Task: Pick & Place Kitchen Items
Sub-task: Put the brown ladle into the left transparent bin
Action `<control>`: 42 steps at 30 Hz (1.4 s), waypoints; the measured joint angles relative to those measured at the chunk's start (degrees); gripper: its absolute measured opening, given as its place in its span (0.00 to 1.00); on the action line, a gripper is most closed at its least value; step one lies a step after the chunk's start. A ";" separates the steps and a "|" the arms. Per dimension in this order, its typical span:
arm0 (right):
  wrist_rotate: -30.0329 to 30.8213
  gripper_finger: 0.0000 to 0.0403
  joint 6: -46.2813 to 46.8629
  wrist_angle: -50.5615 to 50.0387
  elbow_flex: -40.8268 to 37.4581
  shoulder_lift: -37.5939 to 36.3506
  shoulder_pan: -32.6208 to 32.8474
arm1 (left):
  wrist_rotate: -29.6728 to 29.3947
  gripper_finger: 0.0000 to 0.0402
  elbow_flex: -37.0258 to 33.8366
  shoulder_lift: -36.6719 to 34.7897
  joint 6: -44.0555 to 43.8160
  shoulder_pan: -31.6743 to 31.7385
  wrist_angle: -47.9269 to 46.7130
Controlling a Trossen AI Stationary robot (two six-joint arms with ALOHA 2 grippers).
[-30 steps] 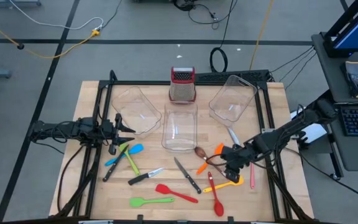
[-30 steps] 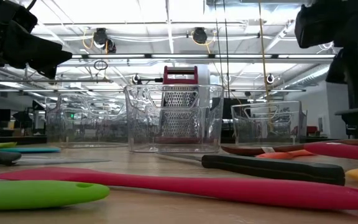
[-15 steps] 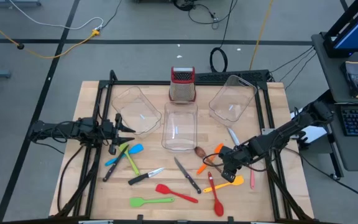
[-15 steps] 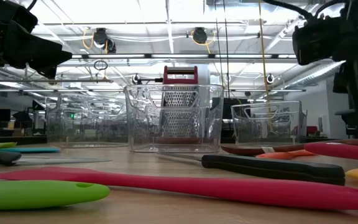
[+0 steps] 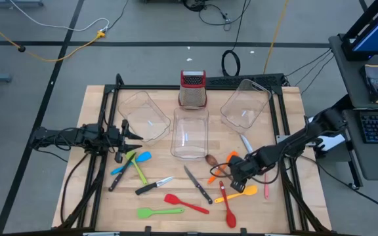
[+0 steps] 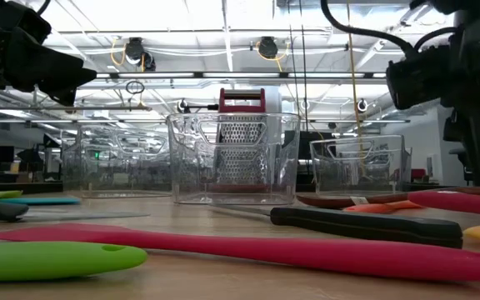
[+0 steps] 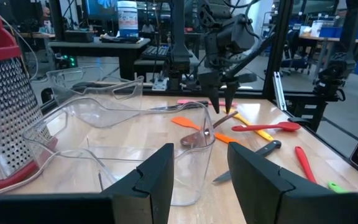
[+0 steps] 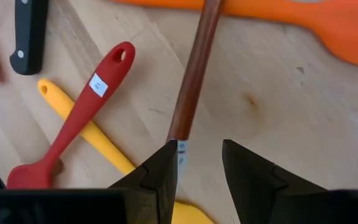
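Observation:
Kitchen items lie scattered on the wooden table (image 5: 97, 196). A brown spoon (image 5: 211, 160) lies beside an orange spatula (image 5: 216, 173), with a red spoon (image 5: 228, 206) and a yellow spatula (image 5: 240, 192) nearer the front. My right gripper (image 8: 197, 149) is open and slants downward, its fingers just above the free end of the brown spoon's handle (image 8: 192, 81). From the left wrist view, the right gripper (image 7: 222, 107) hangs a little above that handle (image 7: 224, 118). My left gripper (image 7: 201, 168) stays open and level above the table's left side.
Three clear tubs (image 5: 143, 117) (image 5: 189, 134) (image 5: 245, 105) stand on the far half, with a red-topped grater (image 5: 192, 88) behind them. Two black-handled knives (image 5: 199, 185) (image 5: 153, 185), a red spatula (image 5: 186, 203), a green spatula (image 5: 159, 212) and a blue one (image 5: 136, 159) lie across the front.
My right gripper has come down and moved a little toward the table's left edge, over the brown spoon's handle, rolling slightly as it went. Its fingers stay open.

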 joint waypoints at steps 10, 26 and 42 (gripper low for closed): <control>0.02 0.29 0.05 1.24 -0.02 0.84 -0.11 | 0.00 0.38 0.00 -0.02 -0.32 0.00 -0.02; -1.44 0.29 0.09 6.47 -0.04 0.80 -0.11 | 0.01 0.38 -0.02 -0.02 -0.30 0.00 -0.02; 0.18 0.29 2.25 6.99 -0.07 0.80 -0.09 | 0.00 0.38 -0.02 -0.02 -0.24 0.00 -0.07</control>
